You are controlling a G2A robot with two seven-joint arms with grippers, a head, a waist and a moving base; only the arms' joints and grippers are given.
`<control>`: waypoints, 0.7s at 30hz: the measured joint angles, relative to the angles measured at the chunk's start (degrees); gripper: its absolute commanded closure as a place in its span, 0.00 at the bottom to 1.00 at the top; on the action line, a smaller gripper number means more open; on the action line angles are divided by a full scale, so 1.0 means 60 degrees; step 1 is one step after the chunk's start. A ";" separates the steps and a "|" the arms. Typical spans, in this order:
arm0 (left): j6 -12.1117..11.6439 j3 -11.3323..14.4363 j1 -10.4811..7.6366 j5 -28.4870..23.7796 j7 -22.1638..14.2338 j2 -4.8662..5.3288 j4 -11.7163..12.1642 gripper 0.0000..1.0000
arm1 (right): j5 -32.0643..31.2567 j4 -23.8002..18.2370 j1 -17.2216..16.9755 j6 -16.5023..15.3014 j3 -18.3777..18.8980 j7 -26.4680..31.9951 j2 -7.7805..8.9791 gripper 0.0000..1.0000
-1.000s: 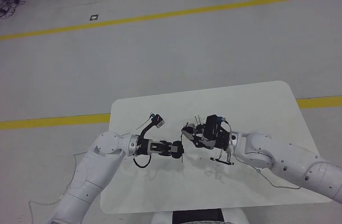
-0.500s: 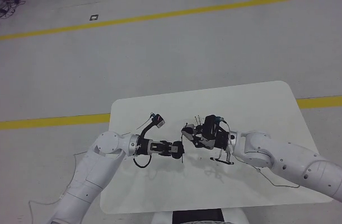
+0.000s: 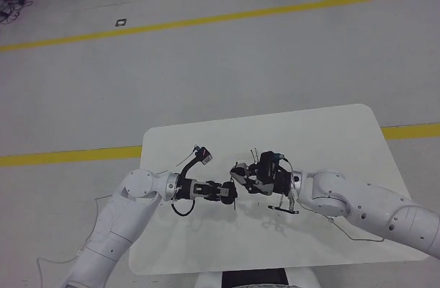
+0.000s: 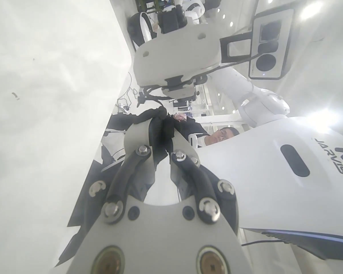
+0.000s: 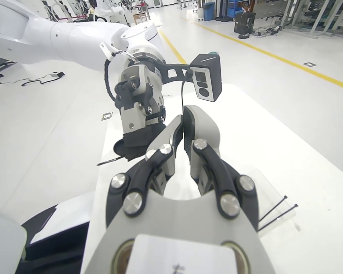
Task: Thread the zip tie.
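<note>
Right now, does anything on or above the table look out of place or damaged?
Nothing stands out. The left pincer grips a zip tie, tip poking out, beside the shut right pincer above the table; two spare zip ties lie flat.

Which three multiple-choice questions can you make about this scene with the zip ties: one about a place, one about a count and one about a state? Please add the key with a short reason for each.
1. Where do the loose zip ties lie?
A. on the white table
B. on the floor
C. on a shelf

2. How many loose zip ties are there?
A. five
B. two
C. nine

3. In what state is the right claw?
A. wide open
B. clamped on a bottle
C. shut

Key: 1 A, they rest on the tabletop beside the right arm. 2 B, two thin black strips lie side by side. 3 C, its fingers press together in the right wrist view.
</note>
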 measured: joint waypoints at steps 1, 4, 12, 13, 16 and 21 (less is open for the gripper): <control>0.0000 -0.0008 0.0006 0.0002 0.0004 0.0001 -0.0006 1.00 | 0.0012 -0.0001 0.0021 0.0000 -0.0029 0.0013 0.0002 1.00; 0.0000 -0.0028 0.0025 0.0008 0.0017 0.0003 -0.0020 1.00 | 0.0055 0.0012 0.0089 0.0000 -0.0115 0.0044 0.0012 1.00; 0.0000 -0.0058 0.0040 0.0008 0.0020 0.0000 -0.0042 1.00 | 0.0146 0.0021 0.0242 0.0000 -0.0302 0.0076 0.0033 1.00; 0.0000 -0.0058 0.0037 0.0008 0.0015 -0.0001 -0.0040 1.00 | 0.0167 0.0030 0.0260 0.0000 -0.0321 0.0046 0.0036 1.00; 0.0000 -0.0046 0.0018 0.0014 0.0003 -0.0005 -0.0026 1.00 | 0.0247 0.0101 0.0270 0.0000 -0.0320 -0.0142 0.0053 1.00; 0.0000 -0.0029 -0.0019 0.0011 0.0001 -0.0011 -0.0021 1.00 | 0.0452 0.0144 0.0218 0.0000 -0.0299 -0.0454 0.0087 1.00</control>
